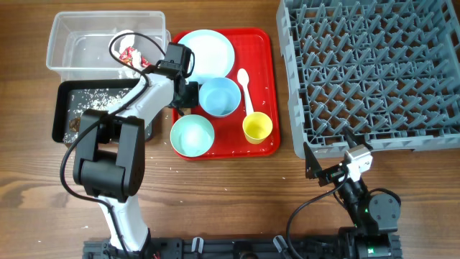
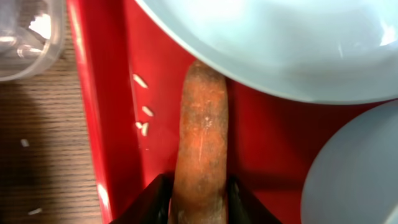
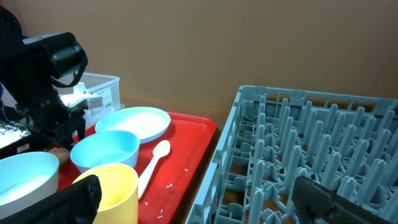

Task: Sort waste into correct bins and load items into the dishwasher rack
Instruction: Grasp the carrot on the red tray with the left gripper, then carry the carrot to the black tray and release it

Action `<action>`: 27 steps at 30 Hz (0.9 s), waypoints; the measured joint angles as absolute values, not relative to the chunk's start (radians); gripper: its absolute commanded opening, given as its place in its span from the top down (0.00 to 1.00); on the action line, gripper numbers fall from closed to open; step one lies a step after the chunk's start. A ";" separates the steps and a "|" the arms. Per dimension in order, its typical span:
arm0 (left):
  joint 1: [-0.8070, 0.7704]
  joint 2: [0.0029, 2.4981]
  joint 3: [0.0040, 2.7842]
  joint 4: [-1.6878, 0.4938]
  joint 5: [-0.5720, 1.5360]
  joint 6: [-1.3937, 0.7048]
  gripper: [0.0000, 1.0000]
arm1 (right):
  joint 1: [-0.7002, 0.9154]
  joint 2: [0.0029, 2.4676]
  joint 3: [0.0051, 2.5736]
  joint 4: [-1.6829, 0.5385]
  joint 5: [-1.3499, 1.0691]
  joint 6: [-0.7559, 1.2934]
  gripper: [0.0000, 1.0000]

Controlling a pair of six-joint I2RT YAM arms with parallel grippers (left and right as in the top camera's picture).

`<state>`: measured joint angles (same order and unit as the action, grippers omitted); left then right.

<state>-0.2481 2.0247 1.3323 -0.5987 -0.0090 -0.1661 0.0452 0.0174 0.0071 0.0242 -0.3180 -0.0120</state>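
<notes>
Lying inside left hand (image 2: 199,200): carrot stick (image 2: 203,130)

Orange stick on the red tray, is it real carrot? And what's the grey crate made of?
The orange stick looks like real carrot, probably: matte, rough skin with pale flecks, though it could be a model. The grey crate looks like moulded plastic: smooth, evenly coloured grid and pegs.

I see the tray (image 2: 261,137) as glossy red plastic, the carrot stick (image 2: 204,130) rough and matt, the table (image 2: 43,155) grained wood, the dishwasher rack (image 1: 366,72) dull grey plastic.
</notes>
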 measured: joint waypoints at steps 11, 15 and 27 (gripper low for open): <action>-0.249 2.025 1.346 -0.608 -0.004 -0.162 0.96 | 0.045 0.017 0.007 0.024 -0.318 -0.012 0.00; -0.249 2.005 1.394 -0.645 -0.002 -0.162 0.96 | 0.045 0.017 0.007 0.024 -0.318 -0.012 0.00; -0.239 1.711 1.444 -0.717 -0.053 -0.285 0.96 | 0.045 0.017 0.007 0.024 -0.318 -0.012 0.00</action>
<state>-0.2390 1.7107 1.4441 -0.7174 -0.0532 -0.2848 0.0452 0.0174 0.0071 0.0242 -0.3180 -0.0120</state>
